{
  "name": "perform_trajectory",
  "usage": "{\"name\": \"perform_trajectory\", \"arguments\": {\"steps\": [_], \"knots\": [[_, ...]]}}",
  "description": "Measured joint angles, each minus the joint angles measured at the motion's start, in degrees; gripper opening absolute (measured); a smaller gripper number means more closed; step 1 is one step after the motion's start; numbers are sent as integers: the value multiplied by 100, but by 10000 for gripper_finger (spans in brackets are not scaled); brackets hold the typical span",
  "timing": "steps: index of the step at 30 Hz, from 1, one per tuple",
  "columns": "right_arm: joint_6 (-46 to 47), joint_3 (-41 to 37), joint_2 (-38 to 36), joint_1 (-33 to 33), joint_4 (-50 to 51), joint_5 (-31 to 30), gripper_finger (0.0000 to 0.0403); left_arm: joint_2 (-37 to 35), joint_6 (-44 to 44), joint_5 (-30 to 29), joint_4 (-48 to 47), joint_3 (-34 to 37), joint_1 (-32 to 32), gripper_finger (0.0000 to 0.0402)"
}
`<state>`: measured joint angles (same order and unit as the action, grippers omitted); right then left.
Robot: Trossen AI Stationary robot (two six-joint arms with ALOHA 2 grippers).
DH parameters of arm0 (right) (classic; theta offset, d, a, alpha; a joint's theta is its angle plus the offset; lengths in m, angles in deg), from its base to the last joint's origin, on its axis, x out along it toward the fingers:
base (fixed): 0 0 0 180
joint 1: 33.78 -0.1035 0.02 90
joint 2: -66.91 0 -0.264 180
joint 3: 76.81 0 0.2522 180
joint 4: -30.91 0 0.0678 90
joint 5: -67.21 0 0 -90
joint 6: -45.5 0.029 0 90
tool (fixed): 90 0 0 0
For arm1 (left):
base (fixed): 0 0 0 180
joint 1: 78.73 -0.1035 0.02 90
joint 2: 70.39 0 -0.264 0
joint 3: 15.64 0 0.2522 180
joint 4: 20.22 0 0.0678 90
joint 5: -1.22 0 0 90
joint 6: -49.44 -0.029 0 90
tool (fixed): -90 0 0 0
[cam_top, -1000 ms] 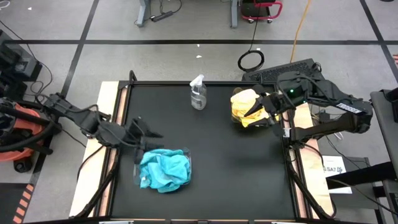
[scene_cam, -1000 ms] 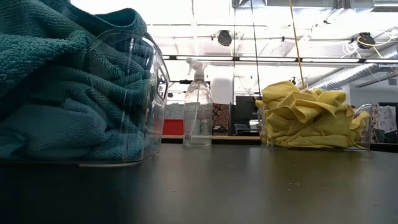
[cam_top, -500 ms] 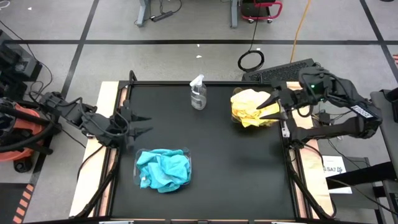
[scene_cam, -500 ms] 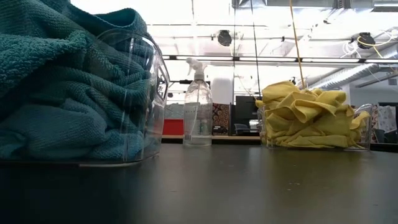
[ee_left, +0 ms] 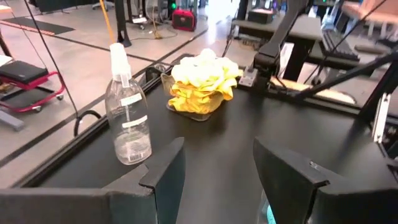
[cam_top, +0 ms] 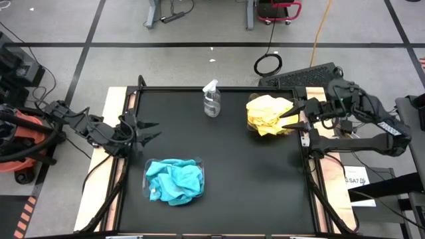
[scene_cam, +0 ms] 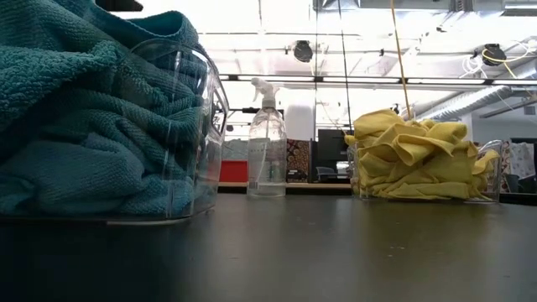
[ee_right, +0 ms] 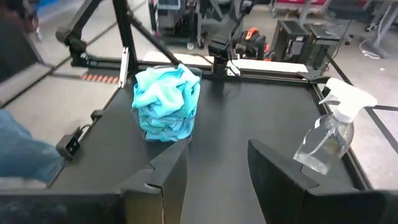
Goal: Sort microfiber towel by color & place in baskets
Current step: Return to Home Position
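The left gripper [cam_top: 153,130] at the table's [cam_top: 232,172] left edge and the right gripper [cam_top: 287,119] at its right edge were partly open, empty. Yellow towels [cam_top: 267,111] overflowed the rear-right bin [scene_cam: 493,172]; the low view cut off the blue towels' [cam_top: 174,180] front-left bin [scene_cam: 200,117].

Teal towels [cam_top: 174,180], yellow towels [cam_top: 267,113], black table [cam_top: 246,174]

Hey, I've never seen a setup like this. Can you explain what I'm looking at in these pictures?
It's a robot with two dark arms at a black table. One picture looks straight down, one sits at table level, and two come from cameras on the wrists. The left gripper and right gripper are both open at the table's sides, holding nothing. On the table: one clear bin of teal-blue towels, a second bin of yellow towels, and a spray bottle.
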<state>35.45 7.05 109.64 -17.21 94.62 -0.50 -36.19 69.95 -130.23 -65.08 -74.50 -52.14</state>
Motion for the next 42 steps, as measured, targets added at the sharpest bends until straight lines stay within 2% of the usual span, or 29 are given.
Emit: {"name": "perform_trajectory", "arguments": {"steps": [9,17,27,34,42], "knots": [[959,-2292,-1255,29,-2018,-95,160,-766,35,-220,740,986,-4,196],[1679,-3829,-2049,163,-3167,-176,160,-1600,290,-613,1092,1778,-2,195],[2267,-5036,-2938,545,-4013,-188,160,-2665,642,-968,1268,2661,-11,195],[2915,-6011,-3769,842,-4890,-428,160,-3364,928,-1218,1273,3256,-11,195],[3403,-6811,-4263,1137,-5227,-431,160,-3412,1281,-1431,1286,3654,-11,196]]}}
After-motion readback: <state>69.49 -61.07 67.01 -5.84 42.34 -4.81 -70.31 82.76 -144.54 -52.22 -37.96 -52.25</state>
